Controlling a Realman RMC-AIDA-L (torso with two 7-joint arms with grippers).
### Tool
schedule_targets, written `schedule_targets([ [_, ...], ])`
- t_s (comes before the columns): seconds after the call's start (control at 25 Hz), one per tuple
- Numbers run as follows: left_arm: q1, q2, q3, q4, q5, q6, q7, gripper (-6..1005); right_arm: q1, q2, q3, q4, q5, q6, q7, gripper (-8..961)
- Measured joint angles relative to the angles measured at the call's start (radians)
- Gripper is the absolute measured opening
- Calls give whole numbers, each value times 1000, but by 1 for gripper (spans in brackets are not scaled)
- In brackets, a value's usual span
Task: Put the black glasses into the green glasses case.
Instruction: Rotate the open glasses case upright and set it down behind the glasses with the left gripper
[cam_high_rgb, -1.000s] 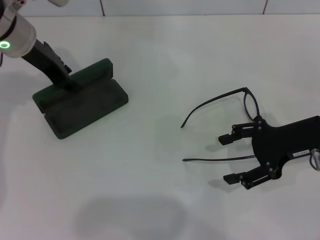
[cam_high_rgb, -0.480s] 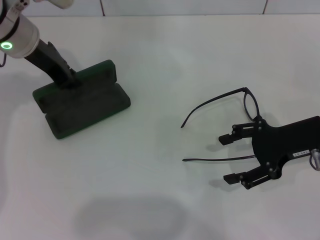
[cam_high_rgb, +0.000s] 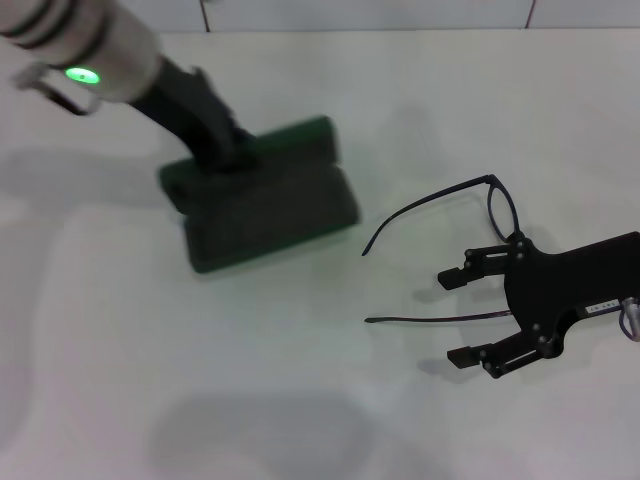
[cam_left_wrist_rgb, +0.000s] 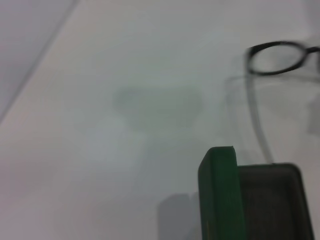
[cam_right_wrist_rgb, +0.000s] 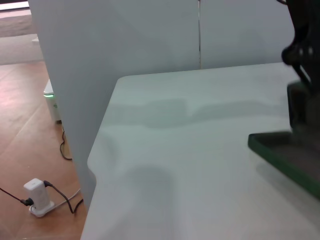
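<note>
Left gripper (cam_high_rgb: 228, 152) grips green glasses case (cam_high_rgb: 268, 205).

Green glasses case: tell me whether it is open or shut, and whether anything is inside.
Open and empty. The green glasses case lies spread, lining showing bare; the black glasses lie apart on the table.

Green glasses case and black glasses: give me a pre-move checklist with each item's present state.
1. Dark green clamshell glasses case open, lining exposed: ok.
2. Left gripper at the case's far edge; its fingers grip the case: ok.
3. Case near the glasses, a bare strip of white table between them: ok.
4. Thin black-framed glasses lying on the table, temple arms unfolded toward the case: ok.
5. Right gripper open, fingers either side of the nearer temple arm: ok.
6. Glasses grasped: not ok, nothing closed on them yet.
</note>
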Motion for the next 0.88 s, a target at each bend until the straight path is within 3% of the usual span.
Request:
schedule_targets([
  [0.16,-10,-32,142,-9,6,-67,-3,215,0,0,-1,0,0,-4,0,860],
  [0.28,-28,-39,214,-45,-5,-121,-16,216,0,0,-2,-1,0,-7,-2,860],
  [0.88,-60,-31,224,-121,40,-231,30,225,-4,1,-2,0,0,-11,-9,860],
])
